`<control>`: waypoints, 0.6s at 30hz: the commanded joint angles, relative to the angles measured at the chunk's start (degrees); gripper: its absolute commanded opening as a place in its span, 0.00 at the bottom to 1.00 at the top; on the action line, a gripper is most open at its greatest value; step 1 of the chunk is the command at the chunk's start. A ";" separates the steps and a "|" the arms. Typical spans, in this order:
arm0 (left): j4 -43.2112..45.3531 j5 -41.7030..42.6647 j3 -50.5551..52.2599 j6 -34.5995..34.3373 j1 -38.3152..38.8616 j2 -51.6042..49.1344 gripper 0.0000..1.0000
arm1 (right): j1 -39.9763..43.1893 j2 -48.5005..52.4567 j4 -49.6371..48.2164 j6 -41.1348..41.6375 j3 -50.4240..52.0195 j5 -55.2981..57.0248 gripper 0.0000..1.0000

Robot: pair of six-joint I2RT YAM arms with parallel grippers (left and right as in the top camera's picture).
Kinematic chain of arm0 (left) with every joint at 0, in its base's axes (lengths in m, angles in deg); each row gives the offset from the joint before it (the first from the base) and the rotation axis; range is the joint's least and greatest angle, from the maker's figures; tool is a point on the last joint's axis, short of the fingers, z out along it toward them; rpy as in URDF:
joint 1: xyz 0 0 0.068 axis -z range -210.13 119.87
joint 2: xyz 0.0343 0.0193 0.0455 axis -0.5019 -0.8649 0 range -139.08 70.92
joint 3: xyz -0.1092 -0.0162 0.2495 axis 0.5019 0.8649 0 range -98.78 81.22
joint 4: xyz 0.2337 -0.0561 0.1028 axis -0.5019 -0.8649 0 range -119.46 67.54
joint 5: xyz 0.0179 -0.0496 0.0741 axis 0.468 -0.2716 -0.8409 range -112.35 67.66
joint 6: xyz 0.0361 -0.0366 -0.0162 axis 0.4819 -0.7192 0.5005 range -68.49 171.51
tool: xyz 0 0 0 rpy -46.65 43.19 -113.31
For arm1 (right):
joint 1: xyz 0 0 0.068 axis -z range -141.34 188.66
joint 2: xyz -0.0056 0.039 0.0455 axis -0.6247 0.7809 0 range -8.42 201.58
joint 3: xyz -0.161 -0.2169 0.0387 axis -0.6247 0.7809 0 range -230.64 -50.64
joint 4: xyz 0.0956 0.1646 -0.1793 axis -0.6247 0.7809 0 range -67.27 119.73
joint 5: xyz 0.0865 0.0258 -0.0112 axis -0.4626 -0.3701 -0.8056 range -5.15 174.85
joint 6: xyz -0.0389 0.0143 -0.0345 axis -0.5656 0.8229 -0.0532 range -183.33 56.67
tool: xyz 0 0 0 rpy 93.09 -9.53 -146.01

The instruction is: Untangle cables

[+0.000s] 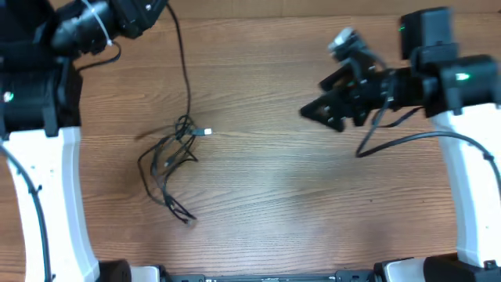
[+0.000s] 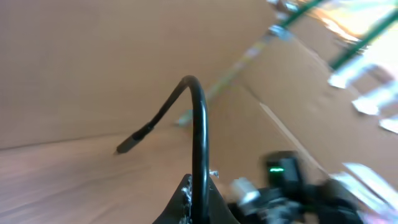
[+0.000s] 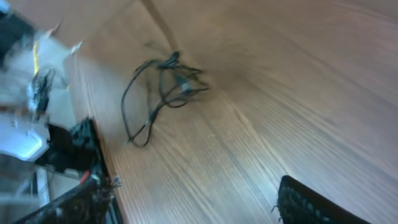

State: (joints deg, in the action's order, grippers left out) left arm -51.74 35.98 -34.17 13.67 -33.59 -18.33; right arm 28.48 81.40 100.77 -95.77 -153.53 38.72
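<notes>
From above, the cables (image 1: 174, 153) hang in a loose black knot above the table (image 1: 274, 196), left of centre. One strand runs up to the left gripper (image 1: 159, 10), and the right gripper (image 1: 317, 111) hangs well apart to the right. The left wrist view shows its jaws clenched on one thin strand that arches limply, so I'd judge the cables light, floppy and quick to snag. The right wrist view shows wide, empty jaws facing the knot, and an outer loop or a free plug end looks the best place to grab.

Bright even light, wrist views blurred
</notes>
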 commanded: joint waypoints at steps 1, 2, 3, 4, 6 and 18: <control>5.55 12.17 -0.59 -8.17 0.15 -0.07 0.04 | -2.38 0.26 -5.07 3.72 5.01 -0.48 0.85; 8.44 13.29 -0.61 -9.86 0.15 -0.07 0.04 | -2.64 0.26 -8.09 6.21 6.73 -0.50 0.85; 11.19 14.25 -0.74 -11.89 0.15 -0.04 0.04 | -2.75 0.26 -11.47 9.18 8.55 -0.55 0.85; 14.95 15.47 -0.94 -14.62 0.15 -0.04 0.04 | -2.78 0.26 -15.61 12.66 10.67 -0.83 0.85; 22.25 17.09 -1.07 -19.37 0.02 -0.07 0.04 | -2.82 0.26 -22.69 17.66 14.27 -3.28 0.86; 31.63 19.80 -1.09 -26.01 -0.11 -0.20 0.04 | -11.45 0.26 -53.72 45.57 29.09 -3.15 0.88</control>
State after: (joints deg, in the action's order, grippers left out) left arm -20.66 54.03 -34.33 -10.33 -33.61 -19.10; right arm 19.63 81.88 48.86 -57.74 -125.93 33.38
